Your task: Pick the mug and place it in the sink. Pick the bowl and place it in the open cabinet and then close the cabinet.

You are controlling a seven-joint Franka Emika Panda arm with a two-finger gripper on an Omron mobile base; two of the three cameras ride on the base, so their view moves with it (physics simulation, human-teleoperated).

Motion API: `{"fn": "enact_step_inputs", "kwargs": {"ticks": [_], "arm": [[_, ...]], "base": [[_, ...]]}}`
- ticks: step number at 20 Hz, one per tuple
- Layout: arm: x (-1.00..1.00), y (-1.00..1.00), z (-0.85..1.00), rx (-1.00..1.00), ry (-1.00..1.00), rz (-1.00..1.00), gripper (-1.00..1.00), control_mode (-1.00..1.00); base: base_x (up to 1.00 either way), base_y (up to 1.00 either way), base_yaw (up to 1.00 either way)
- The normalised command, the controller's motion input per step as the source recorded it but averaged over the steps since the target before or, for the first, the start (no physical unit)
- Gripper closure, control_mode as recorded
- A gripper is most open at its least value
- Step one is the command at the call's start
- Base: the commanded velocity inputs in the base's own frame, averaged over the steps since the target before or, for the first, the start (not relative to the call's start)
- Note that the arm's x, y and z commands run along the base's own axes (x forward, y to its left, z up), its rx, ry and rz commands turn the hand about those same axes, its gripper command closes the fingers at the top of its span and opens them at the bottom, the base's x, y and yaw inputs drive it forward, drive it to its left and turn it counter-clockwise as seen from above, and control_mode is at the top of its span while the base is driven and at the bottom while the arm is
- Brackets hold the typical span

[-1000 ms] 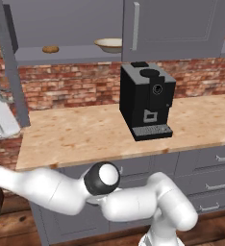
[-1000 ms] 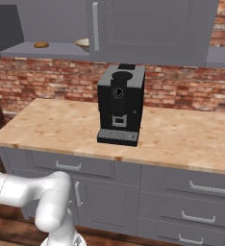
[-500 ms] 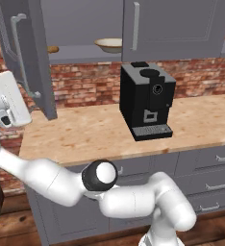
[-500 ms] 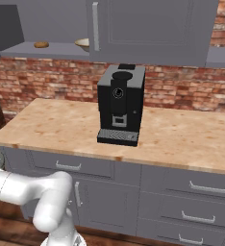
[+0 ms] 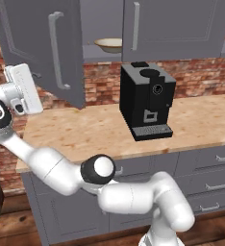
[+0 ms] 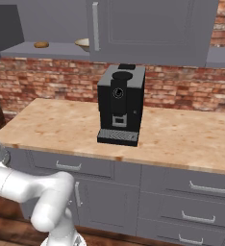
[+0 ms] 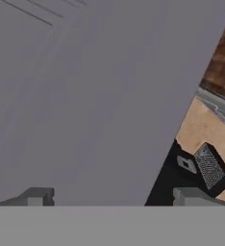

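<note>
One step is judged left: bowl (image 5: 109, 44) is seen shelved in cabinet (image 5: 174, 29), left door (image 5: 47, 48) half shut; gripper (image 7: 112, 199) spread wide, empty, facing it.

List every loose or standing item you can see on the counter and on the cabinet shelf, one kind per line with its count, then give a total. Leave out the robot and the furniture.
Coffee machine, black, on the counter: 1
Bowl, cream-white, on the cabinet shelf: 1
Small brown round lump, on the cabinet shelf: 1
Total: 3
</note>
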Motion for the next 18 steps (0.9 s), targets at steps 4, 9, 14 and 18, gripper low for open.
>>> {"fn": "enact_step_inputs", "kwargs": {"ticks": [4, 9, 14, 18], "arm": [[0.73, -0.22, 0.00, 0.00, 0.00, -0.09, -1.00, -1.00], [0.66, -0.34, 0.00, 0.02, 0.00, -0.06, -1.00, -1.00], [0.52, -0.33, 0.00, 0.07, 0.03, -0.01, -1.00, -1.00], [0.52, -0.23, 0.00, 0.03, 0.09, 0.01, -1.00, -1.00]], "base": [[0.00, 0.00, 0.00], [0.00, 0.00, 0.00], [0.00, 0.00, 0.00], [0.00, 0.00, 0.00]]}}
